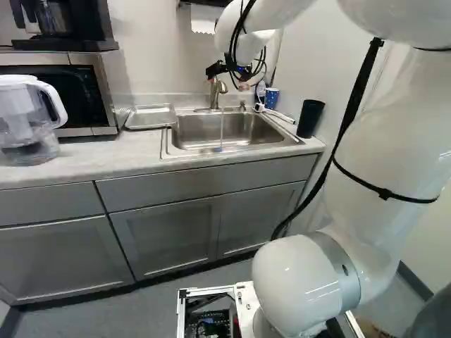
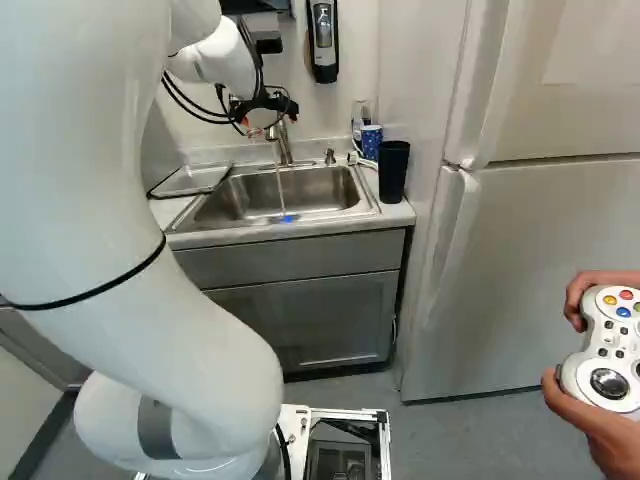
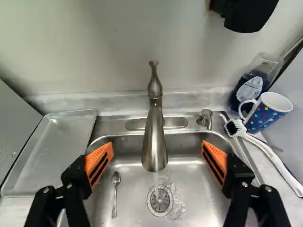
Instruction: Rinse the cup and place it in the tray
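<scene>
Gripper (image 3: pixel 157 153) right up close, spread wide and empty over the sink (image 3: pixel 199 189), faucet (image 3: pixel 154 137) running. We see the spotted cup (image 3: pixel 269 111) on the counter, hemmed in by bottle (image 3: pixel 248 90), brush (image 3: pixel 272 156) and side wall; a crooked reach could tip it. Cutting straight to the tray (image 3: pixel 57 146) risks clipping the faucet; we'd swing over the basin's open front.

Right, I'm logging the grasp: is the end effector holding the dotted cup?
No, the end effector stands wide open over the sink, and the dotted cup is beside the white brush.
</scene>
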Motion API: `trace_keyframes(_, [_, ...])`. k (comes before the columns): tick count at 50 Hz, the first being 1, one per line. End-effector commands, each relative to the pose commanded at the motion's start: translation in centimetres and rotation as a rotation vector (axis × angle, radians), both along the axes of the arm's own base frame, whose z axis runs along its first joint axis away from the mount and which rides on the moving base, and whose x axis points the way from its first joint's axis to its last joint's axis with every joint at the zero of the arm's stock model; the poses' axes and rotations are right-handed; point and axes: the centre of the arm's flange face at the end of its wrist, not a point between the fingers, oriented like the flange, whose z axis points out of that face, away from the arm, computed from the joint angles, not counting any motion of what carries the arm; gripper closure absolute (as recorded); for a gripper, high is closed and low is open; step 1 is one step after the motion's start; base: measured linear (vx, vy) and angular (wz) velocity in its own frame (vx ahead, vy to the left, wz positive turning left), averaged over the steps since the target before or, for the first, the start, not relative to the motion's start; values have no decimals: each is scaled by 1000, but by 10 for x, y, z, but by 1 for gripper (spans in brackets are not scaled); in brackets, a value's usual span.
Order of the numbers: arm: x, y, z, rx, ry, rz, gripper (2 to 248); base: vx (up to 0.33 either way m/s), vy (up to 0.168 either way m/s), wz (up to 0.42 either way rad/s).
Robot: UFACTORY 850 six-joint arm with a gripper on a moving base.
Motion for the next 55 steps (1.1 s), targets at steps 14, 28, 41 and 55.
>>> trace_keyframes(14, [-19,-1,-5,-7,64,3,3,0,0,0])
trace_keyframes(28, [-35,-1,-10,-14,127,7,3,0,0,0])
trace_keyframes(41, [-46,-3,-14,-21,186,8,3,0,0,0])
trace_keyframes(55, [-50,-3,-16,-24,214,8,3,0,0,0])
